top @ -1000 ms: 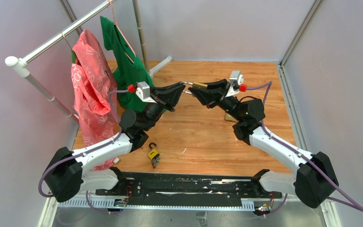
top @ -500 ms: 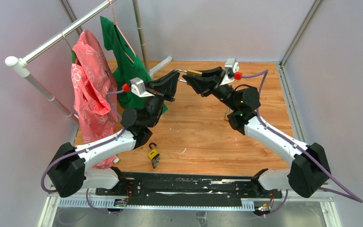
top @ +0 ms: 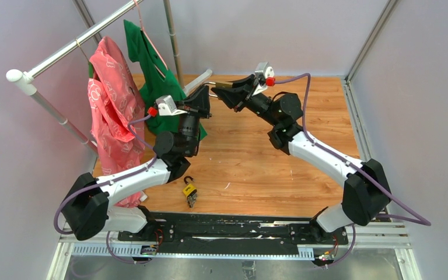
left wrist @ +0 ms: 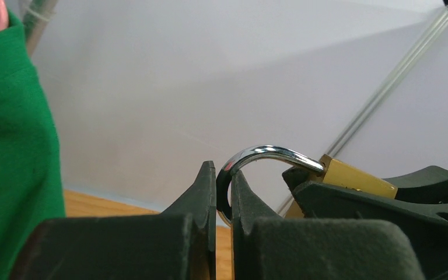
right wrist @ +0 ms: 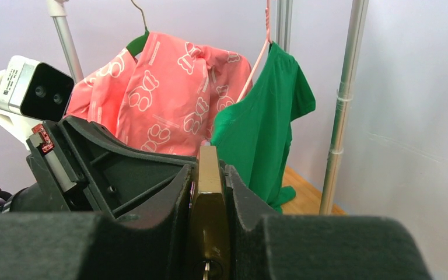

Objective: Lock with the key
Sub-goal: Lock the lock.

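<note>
A brass padlock (top: 226,86) with a silver shackle (left wrist: 268,153) hangs in the air between both arms, at the far middle of the table. My left gripper (left wrist: 223,172) is shut on the shackle's curve. My right gripper (right wrist: 210,170) is shut on the flat sides of the brass body (right wrist: 209,192). In the left wrist view the body (left wrist: 359,178) sticks out of the right fingers (left wrist: 385,198). A keyhole (right wrist: 206,269) shows in the body's near end with a glint of metal in it. I cannot make out a key for certain.
A small yellow padlock (top: 189,191) with a dark shackle lies on the wooden table (top: 251,169) near the front. A clothes rack (top: 64,49) at the left carries a pink garment (top: 109,111) and a green shirt (top: 154,76), close to the left gripper. Grey walls enclose the table.
Both arms have carried the padlock together farther back and to the left, toward the rack and the green shirt. Both grips are unchanged.
</note>
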Controlling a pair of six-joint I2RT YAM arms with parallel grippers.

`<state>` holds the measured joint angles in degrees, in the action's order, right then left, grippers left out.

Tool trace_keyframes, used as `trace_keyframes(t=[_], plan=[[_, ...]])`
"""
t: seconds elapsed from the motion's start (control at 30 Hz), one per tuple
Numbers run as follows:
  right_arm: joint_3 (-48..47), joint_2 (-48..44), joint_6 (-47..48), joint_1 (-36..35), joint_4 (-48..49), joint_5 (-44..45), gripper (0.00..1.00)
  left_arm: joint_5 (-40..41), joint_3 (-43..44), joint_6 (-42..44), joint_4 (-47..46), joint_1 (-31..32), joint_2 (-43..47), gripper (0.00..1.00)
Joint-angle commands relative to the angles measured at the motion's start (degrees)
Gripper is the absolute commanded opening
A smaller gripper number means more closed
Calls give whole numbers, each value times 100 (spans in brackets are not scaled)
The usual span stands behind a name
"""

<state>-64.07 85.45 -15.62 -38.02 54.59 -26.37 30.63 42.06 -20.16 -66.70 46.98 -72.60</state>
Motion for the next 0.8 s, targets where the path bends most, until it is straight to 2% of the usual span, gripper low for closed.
trace_keyframes(t=[0.0,0.07,0.17,0.33,0.4,0.5,0.67,0.77], plan=[[-237,969,825,-423,-1171,1019,0,-7738,124,-1192,114,1646,-118,0],[-252,976,862,-483,-1341,721,0,-7734,78,-1171,32,1639,-79,0],[-157,783,1005,-486,-2027,-1168,0,-7766,-59,-959,-51,1628,117,0],[366,-16,689,-51,-2139,-2816,0,-8124,-307,-707,-108,1414,538,0],[257,-230,641,102,-2381,-3078,0,-8382,-263,-666,-34,1337,603,0],[-27,-474,1248,124,-3461,-3347,0,-8659,-150,-737,59,1233,655,0],[-194,-746,1273,321,-3946,-4160,0,-9030,-57,-775,203,1043,684,0],[-332,-940,1664,355,-4522,-4259,0,-9171,-7,-707,264,940,698,0]])
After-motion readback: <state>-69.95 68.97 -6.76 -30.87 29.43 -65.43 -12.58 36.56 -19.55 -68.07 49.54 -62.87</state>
